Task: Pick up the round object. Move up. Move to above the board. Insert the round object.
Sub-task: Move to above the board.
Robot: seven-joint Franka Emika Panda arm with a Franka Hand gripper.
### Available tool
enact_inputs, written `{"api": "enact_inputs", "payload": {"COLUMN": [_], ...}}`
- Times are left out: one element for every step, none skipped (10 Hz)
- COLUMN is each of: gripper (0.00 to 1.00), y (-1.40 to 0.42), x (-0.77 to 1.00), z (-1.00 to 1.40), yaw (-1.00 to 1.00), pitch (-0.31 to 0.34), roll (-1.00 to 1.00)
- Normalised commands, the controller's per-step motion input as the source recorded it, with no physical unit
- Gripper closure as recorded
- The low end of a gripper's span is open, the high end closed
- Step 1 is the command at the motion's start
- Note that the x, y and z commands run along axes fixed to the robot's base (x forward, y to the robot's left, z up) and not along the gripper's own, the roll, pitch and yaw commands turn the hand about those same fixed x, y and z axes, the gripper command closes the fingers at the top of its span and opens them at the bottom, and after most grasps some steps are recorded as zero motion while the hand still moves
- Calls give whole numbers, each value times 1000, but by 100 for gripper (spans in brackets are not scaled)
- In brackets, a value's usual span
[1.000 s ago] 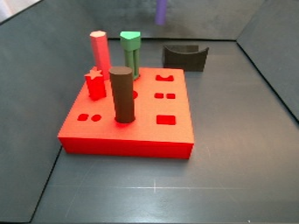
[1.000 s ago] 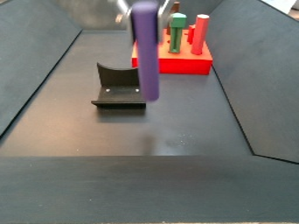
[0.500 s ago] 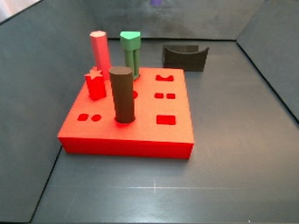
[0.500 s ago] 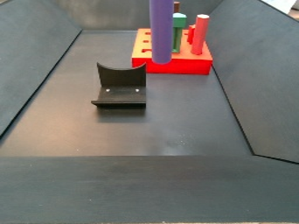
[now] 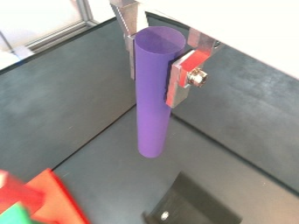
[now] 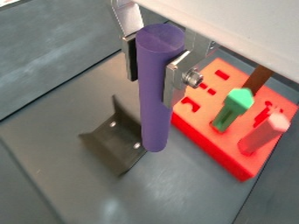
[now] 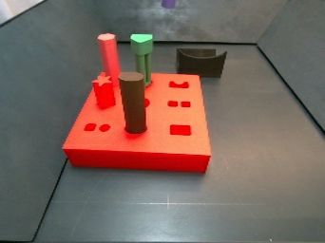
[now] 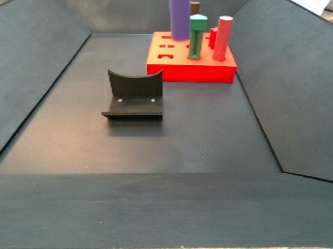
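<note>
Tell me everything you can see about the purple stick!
The purple peg is a smooth, plain cylinder, tall and slender, looking like matte plastic. It hangs upright in the air, pinched near its flat top by the tool between two silver fingers. Nothing else touches it. In a side view only its lower part shows, near the red board.

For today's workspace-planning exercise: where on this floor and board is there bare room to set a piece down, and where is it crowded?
Bare floor lies in front of the dark holder and beside the red board. The board's near edge shows holes and a brown peg; its back is crowded with two pegs and a star piece. The gripper holds the purple peg aloft.
</note>
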Motion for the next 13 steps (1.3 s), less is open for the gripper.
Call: {"api": "enact_inputs", "payload": {"gripper": [100, 100, 100, 100, 100, 100, 100, 100, 100, 100, 100, 100, 100], "y": [-1000, -1000, -1000, -1000, -1000, -1000, -1000, -1000, -1000, -1000, -995, -616, -359], "x": [-102, -108, -110, -110, -111, -112, -111, -105, -98, -88, -80, -24, 19], "z": [121, 123, 123, 124, 125, 130, 133, 138, 147, 161, 166, 111, 69], "yaw": [8, 8, 8, 6, 7, 8, 6, 7, 7, 5, 5, 7, 6], "pitch": [-40, -28, -21, -6, 2, 8, 8, 15, 24, 40, 51, 73, 90], "roll": [75, 69, 62, 52, 43, 34, 22, 9, 3, -3, -6, 13, 10]}}
